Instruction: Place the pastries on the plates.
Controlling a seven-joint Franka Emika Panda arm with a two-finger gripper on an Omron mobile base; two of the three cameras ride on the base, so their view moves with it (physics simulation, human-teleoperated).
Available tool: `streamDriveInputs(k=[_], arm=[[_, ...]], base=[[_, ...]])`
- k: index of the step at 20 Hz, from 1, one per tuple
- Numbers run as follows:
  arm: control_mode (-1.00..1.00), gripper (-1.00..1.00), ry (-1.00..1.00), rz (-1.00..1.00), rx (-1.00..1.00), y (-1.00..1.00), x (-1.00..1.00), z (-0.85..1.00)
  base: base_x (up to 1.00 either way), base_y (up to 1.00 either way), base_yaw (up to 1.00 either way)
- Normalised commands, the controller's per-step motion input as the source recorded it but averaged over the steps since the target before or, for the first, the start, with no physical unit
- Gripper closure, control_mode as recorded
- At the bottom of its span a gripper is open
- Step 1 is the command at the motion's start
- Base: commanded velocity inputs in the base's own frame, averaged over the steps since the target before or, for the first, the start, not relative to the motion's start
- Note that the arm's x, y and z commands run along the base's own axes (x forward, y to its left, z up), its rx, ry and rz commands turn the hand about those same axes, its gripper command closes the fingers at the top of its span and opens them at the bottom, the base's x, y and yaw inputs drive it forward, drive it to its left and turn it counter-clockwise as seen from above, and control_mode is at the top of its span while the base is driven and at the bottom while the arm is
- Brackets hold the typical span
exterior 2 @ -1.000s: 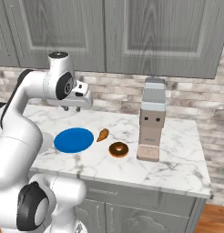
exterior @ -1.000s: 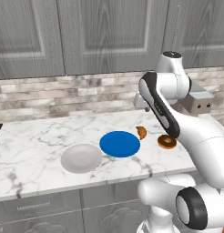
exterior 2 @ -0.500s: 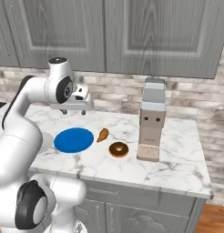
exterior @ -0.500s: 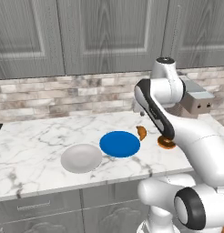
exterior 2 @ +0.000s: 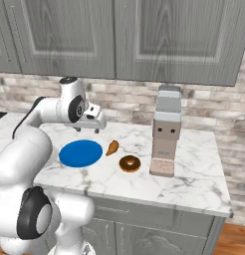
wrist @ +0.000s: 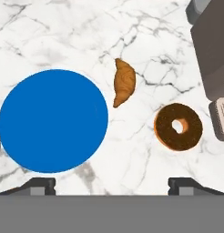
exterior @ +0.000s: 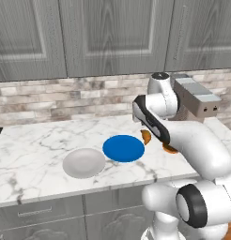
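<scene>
Both fingertips point(wrist: 41, 184) spread wide and holding nothing, hovering high over the counter point(wrist: 145, 27). Best to drop straight onto the croissant point(wrist: 124, 82), lying just beside the blue plate point(wrist: 53, 120), and pinch across its narrow body, clear of the doughnut point(wrist: 178, 127). Wrist pointed down, gripper point(exterior 2: 88, 118) held above the counter behind that plate, grey-white plate point(exterior: 84, 162) to its far side.

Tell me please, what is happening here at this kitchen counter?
A white robot arm hangs its open gripper above the marble counter, holding nothing. Both pastries lie on the counter: the croissant close beside the blue plate, the doughnut between it and the coffee machine. The grey-white plate touches the blue one on its far side. Both plates are bare, so no pastry is placed yet.
</scene>
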Motion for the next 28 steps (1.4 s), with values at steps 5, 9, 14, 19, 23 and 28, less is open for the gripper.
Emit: streamDriveInputs(k=[5, 9, 14, 19, 23, 28], arm=[[-1.0, -1.0, 0.0, -0.07, 0.0, -0.09, 0.61, -0.42], [-1.0, -1.0, 0.0, -0.05, 0.0, -0.01, 0.57, -0.4], [-1.0, -1.0, 0.0, -0.04, 0.0, -0.05, 0.5, -0.32], [-1.0, -1.0, 0.0, -0.01, 0.0, -0.03, 0.52, -0.22], [-1.0, -1.0, 0.0, 0.0, 0.01, -0.12, 0.45, -0.12], [-1.0, -1.0, 0.04, 0.0, 0.02, -0.18, 0.31, -0.14]], base=[[0.0, 0.0, 0.0], [0.0, 0.0, 0.0], [0.0, 0.0, 0.0], [0.0, 0.0, 0.0], [0.0, 0.0, 0.0], [0.0, 0.0, 0.0]])
